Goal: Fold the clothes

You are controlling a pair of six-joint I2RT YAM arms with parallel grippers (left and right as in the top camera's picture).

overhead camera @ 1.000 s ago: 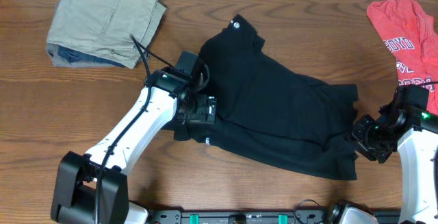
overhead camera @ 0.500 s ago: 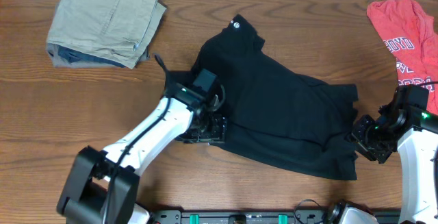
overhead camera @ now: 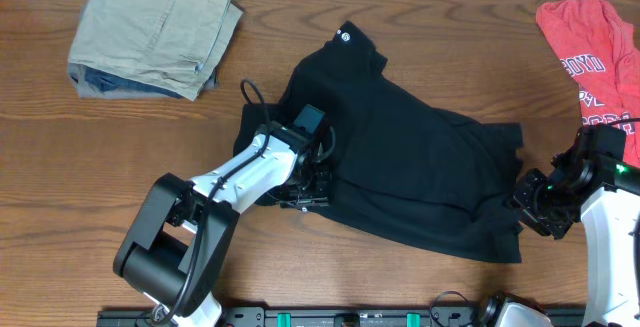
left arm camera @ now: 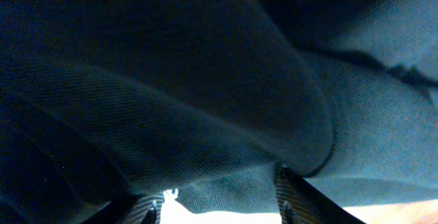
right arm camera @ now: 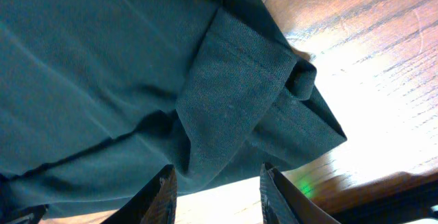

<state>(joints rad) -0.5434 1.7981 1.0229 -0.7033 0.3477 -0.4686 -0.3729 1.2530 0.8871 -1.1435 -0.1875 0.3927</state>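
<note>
Change: left gripper has slid onto black shirt, spread mid table; jaws open at its edge; hold unclear | right gripper at hem; grip unclear | fold likely starting

The black shirt is soft matt cloth with a fine knitted grain and a stitched hem. The table is smooth brown wood, grained, with a light sheen. Far left, the trousers are matt khaki cloth; far right, the T-shirt is thin red cloth. The left arm has a glossy white plastic shell.
</note>
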